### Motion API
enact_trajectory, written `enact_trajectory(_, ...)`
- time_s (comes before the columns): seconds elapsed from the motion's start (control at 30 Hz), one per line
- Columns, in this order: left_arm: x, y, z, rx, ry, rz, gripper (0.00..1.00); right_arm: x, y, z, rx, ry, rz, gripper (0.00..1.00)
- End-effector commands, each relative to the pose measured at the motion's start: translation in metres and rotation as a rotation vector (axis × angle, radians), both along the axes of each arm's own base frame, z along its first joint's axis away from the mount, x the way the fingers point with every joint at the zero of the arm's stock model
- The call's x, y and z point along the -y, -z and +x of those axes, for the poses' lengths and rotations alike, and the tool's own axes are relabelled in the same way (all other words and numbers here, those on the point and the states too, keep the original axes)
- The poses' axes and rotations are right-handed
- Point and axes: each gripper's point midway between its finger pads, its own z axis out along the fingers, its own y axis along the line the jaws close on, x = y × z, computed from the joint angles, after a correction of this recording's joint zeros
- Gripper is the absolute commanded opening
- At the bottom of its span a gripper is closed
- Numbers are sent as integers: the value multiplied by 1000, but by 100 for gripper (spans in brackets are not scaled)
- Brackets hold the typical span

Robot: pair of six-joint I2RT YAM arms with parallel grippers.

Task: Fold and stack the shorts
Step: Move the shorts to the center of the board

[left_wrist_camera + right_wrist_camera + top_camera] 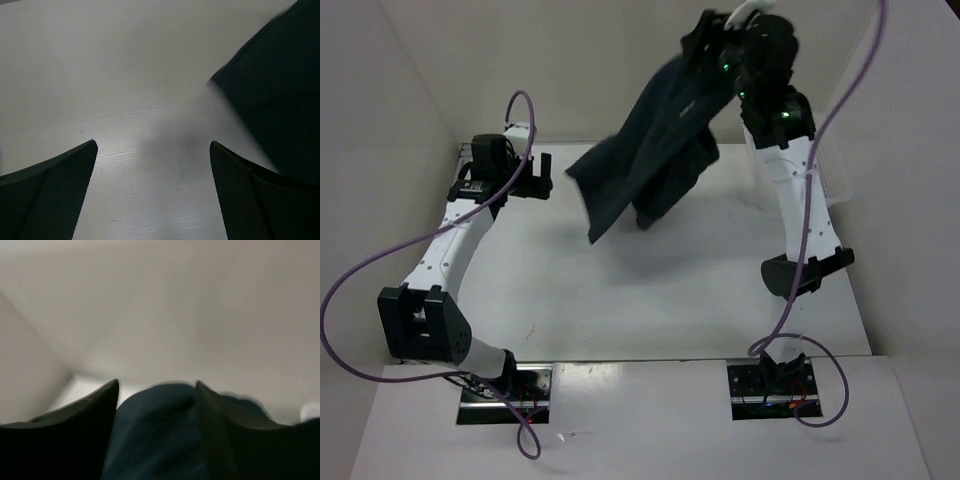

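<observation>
My right gripper (157, 390) was opening its jaws around a bunched fold of the black, thin fabric shorts (660, 150), with cloth filling the gap between the two fingers (107, 405). The left gripper (152, 145) stood wide open, nothing between its jaws and only the white table top (125, 100) beneath. The shorts hung crumpled from the right gripper, high over the table's far side, slanting down and leftward. I couldn't tell whether their lowest edge touched the surface. The right arm (800, 200) reared up tall at the back. The left arm (450, 240) stretched low and forward along the left side, its gripper near the shorts' hanging corner.
</observation>
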Motion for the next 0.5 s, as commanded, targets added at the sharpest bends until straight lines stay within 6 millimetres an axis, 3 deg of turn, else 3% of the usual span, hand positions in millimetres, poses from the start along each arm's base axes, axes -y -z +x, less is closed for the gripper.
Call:
enact_trajectory(0.0, -11, -34, -3, 101, -36, 11, 100, -40, 155, 20, -418, -165, -125, 72)
enact_trajectory(0.03, -9, -30, -6, 81, -21, 4, 100, -35, 154, 9, -416, -166, -144, 82)
enact_trajectory(0.07, -5, -26, -13, 63, -4, -6, 100, -35, 198, 9, -499, -166, -169, 86)
enact_trajectory(0.1, 3, -23, -23, 30, 37, -31, 100, -32, 208, 4, -507, -167, -190, 88)
enact_trajectory(0.13, 9, -9, -31, -15, 60, -39, 100, -24, 201, -9, -475, -161, -215, 89)
enact_trajectory(0.17, 16, -4, -38, -37, 78, -38, 100, -20, 231, -10, -516, -144, -240, 91)
enact_trajectory(0.23, 43, 24, -64, -141, 148, -22, 100, -15, 246, -17, -515, -150, -292, 91)
enact_trajectory(0.33, 78, 54, -96, -243, 241, 51, 100, -1, 293, -24, -582, -120, -342, 91)
enact_trajectory(0.43, 94, 91, -114, -308, 269, 180, 100, 5, 316, -19, -593, -108, -351, 89)
enact_trajectory(0.47, 97, 101, -110, -296, 262, 213, 100, 3, 327, -14, -606, -109, -355, 88)
